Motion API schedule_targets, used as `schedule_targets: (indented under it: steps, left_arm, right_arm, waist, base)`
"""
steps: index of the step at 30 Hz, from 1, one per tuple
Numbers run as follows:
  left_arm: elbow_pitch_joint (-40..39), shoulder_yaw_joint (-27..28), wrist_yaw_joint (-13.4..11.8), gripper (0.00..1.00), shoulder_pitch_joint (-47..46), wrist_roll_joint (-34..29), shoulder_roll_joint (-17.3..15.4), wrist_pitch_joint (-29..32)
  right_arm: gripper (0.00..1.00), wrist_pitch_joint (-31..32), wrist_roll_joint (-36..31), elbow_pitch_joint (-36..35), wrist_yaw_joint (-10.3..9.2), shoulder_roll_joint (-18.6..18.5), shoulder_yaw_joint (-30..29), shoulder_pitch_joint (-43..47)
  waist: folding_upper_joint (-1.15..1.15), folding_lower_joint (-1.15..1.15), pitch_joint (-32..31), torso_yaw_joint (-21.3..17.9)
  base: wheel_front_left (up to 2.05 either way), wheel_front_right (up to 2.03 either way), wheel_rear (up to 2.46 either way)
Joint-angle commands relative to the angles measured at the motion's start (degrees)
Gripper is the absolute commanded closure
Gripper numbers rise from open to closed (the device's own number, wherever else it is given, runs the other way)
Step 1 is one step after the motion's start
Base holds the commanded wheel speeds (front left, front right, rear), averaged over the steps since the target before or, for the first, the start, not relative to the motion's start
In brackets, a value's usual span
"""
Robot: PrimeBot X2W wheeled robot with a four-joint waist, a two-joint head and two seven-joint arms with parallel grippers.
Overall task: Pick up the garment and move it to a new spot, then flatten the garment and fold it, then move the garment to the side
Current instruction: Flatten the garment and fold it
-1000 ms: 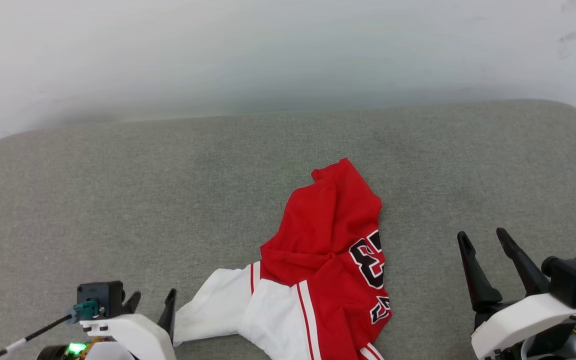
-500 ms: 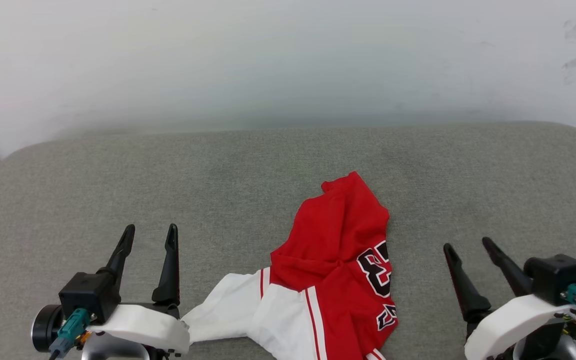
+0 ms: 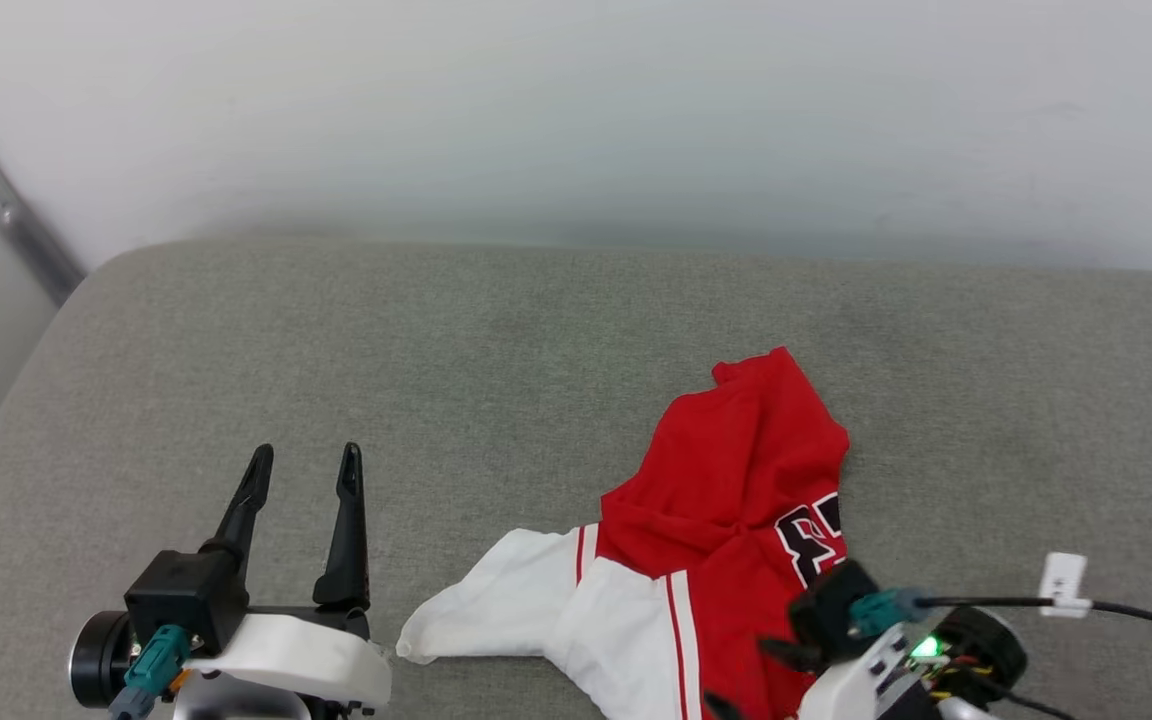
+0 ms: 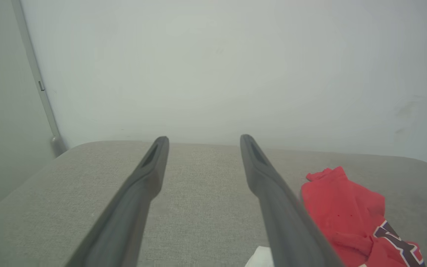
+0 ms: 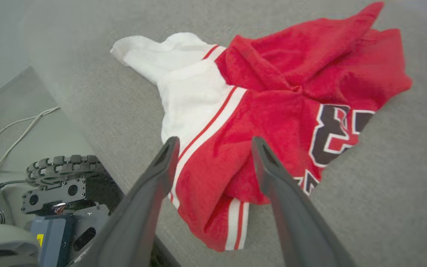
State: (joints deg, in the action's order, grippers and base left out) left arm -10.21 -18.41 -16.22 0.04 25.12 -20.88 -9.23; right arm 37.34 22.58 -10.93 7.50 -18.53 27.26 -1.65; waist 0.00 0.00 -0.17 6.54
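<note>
Grippers first: saw left gripper spread wide, empty, over bare grey cushion; right gripper equally parted, empty, poised just above garment. Found garment crumpled near cushion's front edge: red heap, white red-striped sleeve flung left, black white-outlined numerals partly showing. Noted right wrist hiding some print in head view, pale wall behind, treaded wheel below.

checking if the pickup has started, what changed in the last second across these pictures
The right hand swung in from the right over the near edge of the garment, open, gripping nothing. The left hand rose, fingers up, open. The head camera turned. The garment lies crumpled as before on the grey cushion.
</note>
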Motion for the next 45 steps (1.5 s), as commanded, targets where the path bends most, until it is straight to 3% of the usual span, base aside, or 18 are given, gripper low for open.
schedule_targets:
  steps: [1,8,19,20,21,32,38,45]
  left_arm:
    - [-0.15,-0.18,-0.16,0.0,-0.15,-0.28,0.23,0.03]
    - [0.7,-1.33,0.38,0.0,-1.98,-0.02,1.31,-0.34]
    - [3.13,-2.31,1.15,0.0,-4.42,0.54,2.76,-1.49]
    - [3.34,-2.3,1.26,0.0,-4.53,0.65,2.74,-1.51]
    - [3.59,-2.25,1.31,0.0,-4.61,0.73,2.71,-1.56]
    - [4.06,-1.72,1.15,0.0,-4.03,1.01,1.43,-1.18]
    - [3.39,-1.62,0.68,0.0,-3.15,1.02,0.77,-0.86]
    - [3.5,-2.0,0.72,0.0,-3.26,1.13,0.7,-0.75]
  right_arm:
    - [0.0,1.38,0.8,0.09,-0.02,-0.97,1.93,-1.08]
    - [0.0,8.33,5.43,4.0,-0.02,-3.76,13.51,-4.94]
    - [0.0,7.26,7.06,18.12,-0.06,-3.35,18.89,-8.5]
    - [0.54,7.27,6.91,18.98,-0.06,-3.4,19.39,-8.87]
    - [1.0,7.09,7.55,19.58,-0.06,-3.16,19.59,-8.92]
    - [1.0,-3.98,7.19,14.6,-0.03,0.27,14.47,-13.86]
    - [1.0,-8.6,4.96,12.13,-0.03,2.46,5.32,-14.59]
    - [1.0,-17.48,-0.65,11.35,-0.03,7.39,-11.01,-9.96]
  waist:
    - [0.0,0.0,0.76,0.96]
    - [0.0,0.0,3.32,3.43]
    - [0.0,0.0,6.9,3.42]
    - [0.0,0.0,6.89,3.17]
    - [0.0,0.0,6.82,2.89]
    - [0.0,0.0,4.48,-1.68]
    - [0.0,0.0,4.11,-4.18]
    - [0.0,0.0,3.84,-5.17]
  base:
    - [0.0,0.0,0.0]
    - [0.0,0.0,0.0]
    - [0.0,0.0,0.0]
    - [0.0,0.0,0.0]
    - [0.0,0.0,0.0]
    - [0.0,0.0,0.0]
    - [0.0,0.0,0.0]
    - [0.0,0.0,0.0]
